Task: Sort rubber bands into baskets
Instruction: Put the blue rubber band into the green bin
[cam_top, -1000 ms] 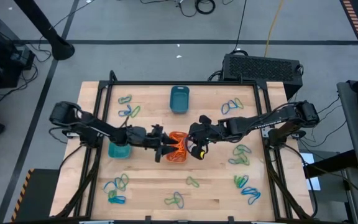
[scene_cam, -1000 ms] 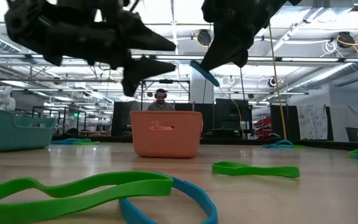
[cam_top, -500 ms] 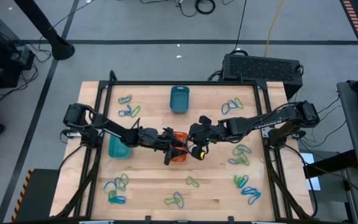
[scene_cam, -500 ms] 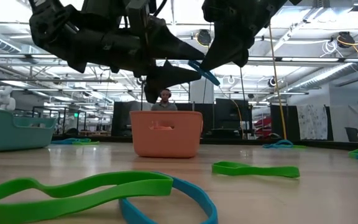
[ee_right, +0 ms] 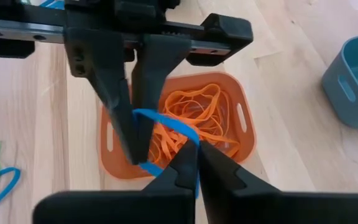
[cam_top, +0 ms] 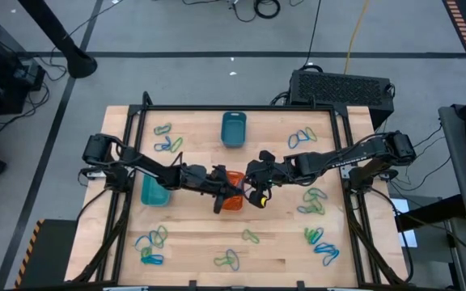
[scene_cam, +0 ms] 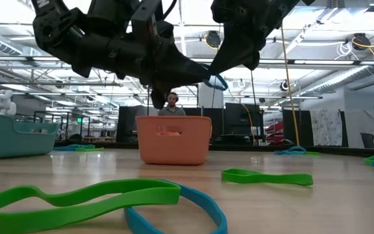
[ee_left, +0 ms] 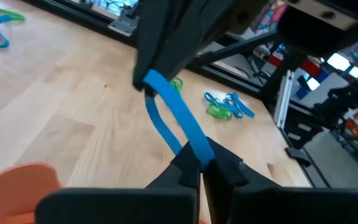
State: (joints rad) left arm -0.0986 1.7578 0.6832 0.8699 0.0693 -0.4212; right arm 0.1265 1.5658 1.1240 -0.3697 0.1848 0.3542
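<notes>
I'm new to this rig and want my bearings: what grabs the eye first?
Both tools, left tool and right tool, pinch one blue rubber band between them, above the orange basket of orange bands at mid-table. Loose green and blue bands dot the table's edges.

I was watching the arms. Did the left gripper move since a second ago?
Yes. The left gripper slid toward the right gripper, now over the orange basket.

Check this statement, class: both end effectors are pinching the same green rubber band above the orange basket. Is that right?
Not quite. The band is blue, not green. The left wrist view shows the blue rubber band stretched between the left end effector and the right end effector, and the right wrist view shows it held above the orange basket, which holds orange bands.
</notes>
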